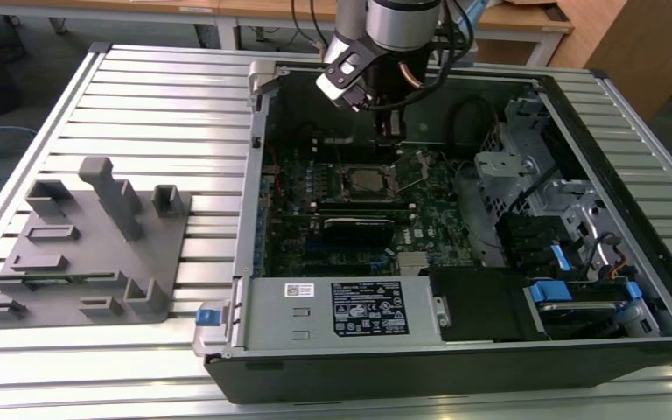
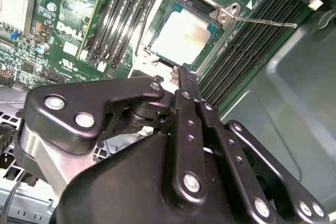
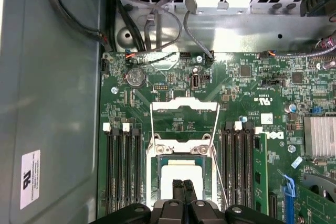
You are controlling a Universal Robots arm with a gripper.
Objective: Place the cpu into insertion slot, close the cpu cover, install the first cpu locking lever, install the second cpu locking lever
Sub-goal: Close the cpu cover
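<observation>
Gripper (image 2: 184,76) fingers are pressed together with nothing between them that I can see. Their tips hang right at the near edge of the socket, and I can't tell whether they touch it. The cpu (image 2: 181,35) lies flat in the insertion slot (image 2: 211,50), a dull silver square with a thin green rim showing round it. In the first wrist view the cpu cover (image 3: 184,103), a thin metal frame with green board showing through its cut-out, sits just beyond the socket instead of over the chip. The second wrist view gives me a wire lever (image 2: 262,22) sticking out from a socket corner across the black memory slots (image 2: 247,51). Further out, the exterior view adds the green motherboard (image 1: 312,188) inside an open computer case (image 1: 312,105) lying on its side, with a power supply (image 1: 348,308) at the end nearest that camera. The case rests on a ribbed aluminium table (image 1: 161,96), with a grey slotted fixture (image 1: 91,254) well apart at the exterior view's left. Wooden desks (image 1: 523,22) and grey floor (image 1: 45,26) lie behind.
</observation>
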